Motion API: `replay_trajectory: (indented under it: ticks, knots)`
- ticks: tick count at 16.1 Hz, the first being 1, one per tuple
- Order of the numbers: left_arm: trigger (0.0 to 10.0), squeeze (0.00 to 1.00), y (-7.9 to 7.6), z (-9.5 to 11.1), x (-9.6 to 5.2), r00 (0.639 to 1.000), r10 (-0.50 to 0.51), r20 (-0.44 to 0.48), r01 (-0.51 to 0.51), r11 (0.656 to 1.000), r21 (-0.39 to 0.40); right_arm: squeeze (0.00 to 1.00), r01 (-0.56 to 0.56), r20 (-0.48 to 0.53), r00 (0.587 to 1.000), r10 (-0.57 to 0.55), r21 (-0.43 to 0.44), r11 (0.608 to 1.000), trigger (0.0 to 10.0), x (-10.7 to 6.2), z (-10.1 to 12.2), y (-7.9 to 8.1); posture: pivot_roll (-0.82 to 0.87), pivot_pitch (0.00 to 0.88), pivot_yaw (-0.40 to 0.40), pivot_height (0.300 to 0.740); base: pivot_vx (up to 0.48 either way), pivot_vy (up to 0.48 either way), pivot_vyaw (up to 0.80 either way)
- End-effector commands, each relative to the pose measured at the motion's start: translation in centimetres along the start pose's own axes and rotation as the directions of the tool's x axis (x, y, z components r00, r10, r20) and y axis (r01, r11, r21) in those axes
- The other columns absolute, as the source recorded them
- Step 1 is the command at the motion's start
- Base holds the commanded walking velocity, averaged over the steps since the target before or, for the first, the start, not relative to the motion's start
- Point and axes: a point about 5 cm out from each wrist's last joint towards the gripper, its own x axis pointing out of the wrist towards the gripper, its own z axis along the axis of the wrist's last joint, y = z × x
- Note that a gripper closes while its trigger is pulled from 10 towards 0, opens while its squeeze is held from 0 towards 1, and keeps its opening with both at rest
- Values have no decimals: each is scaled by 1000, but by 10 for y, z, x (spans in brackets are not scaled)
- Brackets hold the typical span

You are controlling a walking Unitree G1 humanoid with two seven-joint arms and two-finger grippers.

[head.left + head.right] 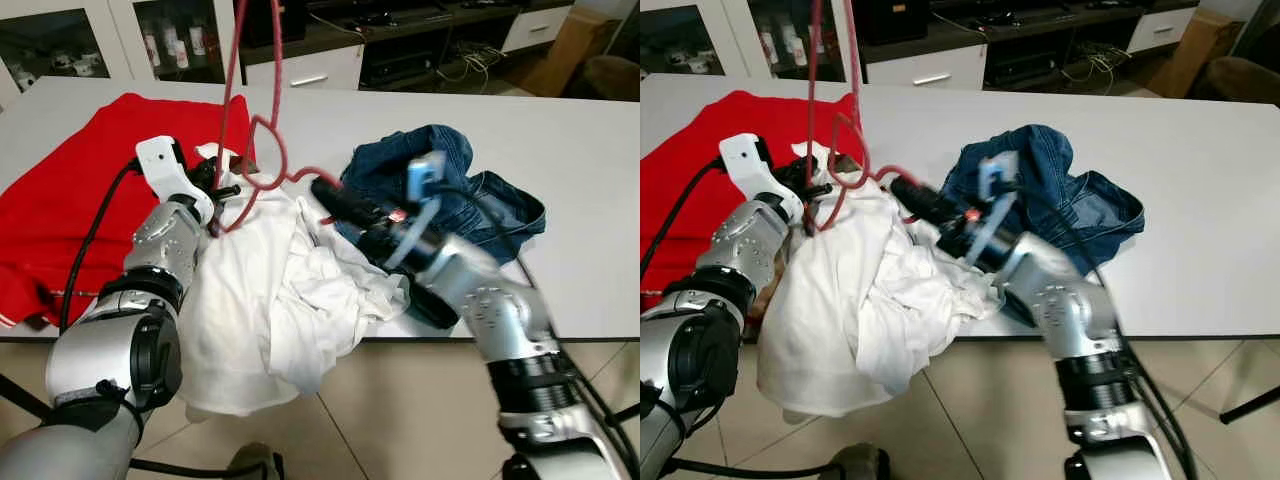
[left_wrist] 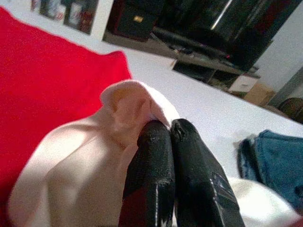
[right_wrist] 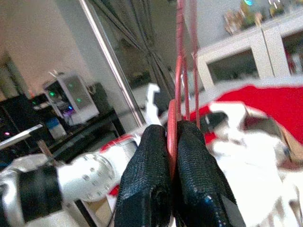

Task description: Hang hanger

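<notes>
A white table point(image 1: 560, 120) stands before a row of low white cabinets point(image 1: 300, 65) and dark shelving along the far wall. On the table's left part lies a red garment point(image 1: 70, 200); on its right part, a crumpled pair of blue jeans point(image 1: 470, 190). Between them a white shirt point(image 1: 270, 290) is heaped at the near edge and droops over it toward the tiled floor.

The red hanger point(image 1: 262, 150) is held in the air at the shirt's far end, its thin frame running up past the top of the eye views. The right gripper point(image 1: 322, 190) reaches in from the right, its two black fingers point(image 3: 151, 175) pressed together on the hanger's red wire, as the right wrist view shows. The left gripper point(image 1: 222, 192) is at the shirt's collar just left of the hanger; its fingers point(image 2: 156, 161) are closed against each other with white cloth bunched at their tips.
</notes>
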Motion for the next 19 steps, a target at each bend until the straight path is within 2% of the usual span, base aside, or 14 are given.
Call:
replay_trajectory:
  ticks: [1, 3, 4, 5, 6, 7, 8, 10, 11, 13, 15, 17, 18, 19]
  knots:
    - [10000, 0, -8, 3, 2, 998, -56, 29, 56, 998, -1, 0, 39, -86, 996, -38, 7, 999, 10000, 6, -15, -4, 76, 0, -26, 740, 0, 0, 0]
    - [10000, 0, -10, 5, 2, 996, -83, 42, 83, 997, 10, 0, 165, -125, 978, -167, -27, 986, 10000, 8, -23, -18, 76, 0, -26, 740, 0, 0, 0]
    - [10000, 0, -10, 7, 1, 992, -109, 59, 108, 994, 16, 0, 382, -138, 910, -392, -93, 919, 10000, 5, -28, -42, 76, 0, -26, 740, 0, 0, 0]
    - [10000, 0, -8, 8, -2, 987, -134, 86, 133, 991, 13, 0, 533, -120, 825, -552, -160, 831, 10000, -3, -26, -61, 89, 0, -27, 740, 0, 0, 0]
    - [10000, 0, -7, 8, -2, 986, -140, 94, 140, 990, 14, 0, 556, -113, 809, -577, -171, 813, 10000, -6, -25, -64, 89, 0, -27, 740, 0, 0, 0]
    - [10000, 1000, -5, 6, -6, 983, -151, 103, 147, 988, 54, 0, 589, -86, 786, -612, -194, 784, 10000, -9, -20, -68, 89, 0, -24, 740, 0, 0, 0]
    - [10000, 1000, -6, 1, -9, 976, -197, 96, 187, 977, 100, 0, 605, -60, 776, -628, -216, 767, 10000, -11, -14, -70, 92, 0, -26, 740, 0, 0, 0]
    - [10000, 1000, -4, 1, -11, 979, -178, 96, 158, 970, 187, 0, 609, -46, 765, -643, -276, 744, 10000, -11, -11, -72, 92, 0, -26, 740, 0, 0, 0]
    - [10000, 0, 0, 5, -13, 978, -172, 118, 143, 965, 222, 0, 621, -33, 748, -663, -317, 717, 10000, -10, -10, -75, 97, 0, -35, 740, 0, 0, 0]
    - [10000, 0, 7, 13, -19, 971, -174, 164, 119, 947, 300, 0, 642, -1, 723, -690, -367, 673, 10000, -11, -7, -78, 93, 0, -40, 740, 0, 0, 0]
    - [10000, 0, 11, 17, -25, 964, -188, 187, 111, 926, 360, 0, 658, 25, 711, -703, -376, 652, 10000, -13, -2, -79, 92, 0, -43, 740, 0, 0, 0]
    - [10000, 0, 27, 28, -41, 954, -187, 235, 54, 877, 477, 0, 691, 91, 686, -722, -392, 607, 10000, -15, 10, -82, 97, 0, -52, 740, 0, 0, 0]
    - [10000, 0, 35, 32, -49, 953, -172, 250, 19, 856, 517, 0, 690, 110, 693, -713, -390, 610, 10000, -13, 13, -82, 97, 0, -52, 740, 0, 0, 0]
    - [10000, 0, 42, 36, -55, 950, -147, 274, -18, 852, 523, 0, 686, 134, 702, -700, -392, 613, 10000, -11, 15, -80, 112, 0, -62, 740, 0, 0, 0]
